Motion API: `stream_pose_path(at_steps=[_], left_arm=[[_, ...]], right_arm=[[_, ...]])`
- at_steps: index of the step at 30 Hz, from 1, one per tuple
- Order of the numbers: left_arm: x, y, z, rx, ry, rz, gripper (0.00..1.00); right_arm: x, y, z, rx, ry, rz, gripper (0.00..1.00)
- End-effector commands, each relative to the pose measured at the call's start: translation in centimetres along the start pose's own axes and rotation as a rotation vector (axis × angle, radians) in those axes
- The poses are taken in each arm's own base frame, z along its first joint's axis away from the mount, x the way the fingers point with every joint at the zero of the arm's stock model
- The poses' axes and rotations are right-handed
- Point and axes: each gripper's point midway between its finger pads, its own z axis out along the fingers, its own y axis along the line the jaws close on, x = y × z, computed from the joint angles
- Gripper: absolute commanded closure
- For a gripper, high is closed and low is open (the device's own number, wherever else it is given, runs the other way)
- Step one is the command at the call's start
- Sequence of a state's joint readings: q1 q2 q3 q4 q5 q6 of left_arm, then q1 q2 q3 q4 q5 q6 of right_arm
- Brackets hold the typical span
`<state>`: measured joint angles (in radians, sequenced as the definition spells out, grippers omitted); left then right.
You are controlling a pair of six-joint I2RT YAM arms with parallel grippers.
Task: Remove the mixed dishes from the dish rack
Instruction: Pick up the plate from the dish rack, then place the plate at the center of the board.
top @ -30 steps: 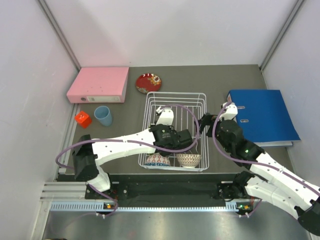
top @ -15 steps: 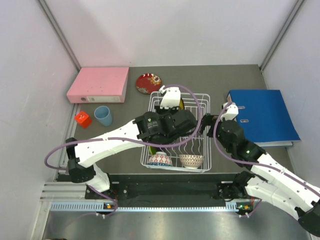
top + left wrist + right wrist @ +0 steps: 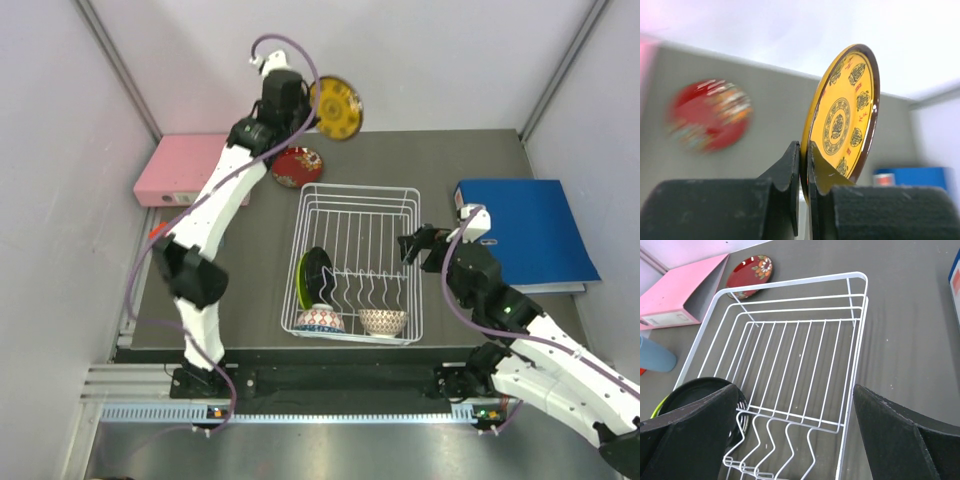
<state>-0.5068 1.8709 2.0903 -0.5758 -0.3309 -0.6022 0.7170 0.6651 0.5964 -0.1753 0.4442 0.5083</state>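
My left gripper (image 3: 314, 110) is raised high over the table's far side, shut on the lower rim of the yellow patterned plate (image 3: 337, 107), which stands on edge between the pads (image 3: 842, 112). On the table below lies the dark red plate (image 3: 297, 166). The white wire dish rack (image 3: 404, 262) holds a lime green plate (image 3: 312, 275) standing at its left, plus a blue patterned bowl (image 3: 317, 320) and a beige patterned bowl (image 3: 380, 320) at its near end. My right gripper (image 3: 415, 245) hovers open above the rack's right rim (image 3: 860, 330), nothing between its fingers (image 3: 900, 432).
A pink binder (image 3: 190, 170) lies at the far left and a blue binder (image 3: 525, 232) at the right. In the right wrist view the pale blue cup (image 3: 655, 355) stands left of the rack. A small red cube (image 3: 155, 232) peeks out beside the left arm.
The left arm has lifted the yellow plate out of the rack and swung it up toward the far side. The green plate is now uncovered. The right arm has barely moved.
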Motion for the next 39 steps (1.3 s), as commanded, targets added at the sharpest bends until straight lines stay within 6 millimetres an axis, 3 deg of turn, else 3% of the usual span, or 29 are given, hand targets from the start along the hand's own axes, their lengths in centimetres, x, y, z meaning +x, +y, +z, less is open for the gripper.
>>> stream_pose_path(at_steps=[1,2,3,5,6,12,21,31,39], left_arm=[[-0.2,-7.2,5.1,0.410,0.105,-0.121,1.00],[-0.3,-8.6,5.3,0.526,0.126,-0.147,1.00],[0.6,-7.0,7.9,0.526,0.149,-0.188,1.00],[1.1,-5.7,9.8,0.546,0.196,-0.296,1.00],[2.4,-5.0,11.5,0.547,0.217,-0.322,1.00],[6.6,-3.7,14.9,0.572,0.295,-0.367,1.00],[11.4,-1.6,17.4,0.502,0.377,-0.364,1.00],[16.0,3.1,18.9,0.262,0.462,-0.369,1.00],[19.3,5.6,20.0,0.157,0.519,-0.409,1.00]], right_arm=[[-1.8,0.3,-0.1,0.001,-0.048,0.008,0.02],[-1.8,0.3,0.0,0.000,-0.050,0.009,0.02],[-1.8,0.3,0.1,0.001,-0.048,0.010,0.02],[-1.8,0.4,0.1,-0.003,-0.049,0.010,0.02],[-1.8,0.4,0.2,-0.001,-0.049,0.009,0.02],[-1.2,0.0,0.9,0.024,-0.035,-0.024,0.02],[-0.1,0.4,2.0,0.015,-0.003,-0.023,0.02],[0.1,0.5,2.1,0.012,0.004,-0.020,0.03],[0.0,0.2,1.6,0.014,0.001,-0.019,0.03]])
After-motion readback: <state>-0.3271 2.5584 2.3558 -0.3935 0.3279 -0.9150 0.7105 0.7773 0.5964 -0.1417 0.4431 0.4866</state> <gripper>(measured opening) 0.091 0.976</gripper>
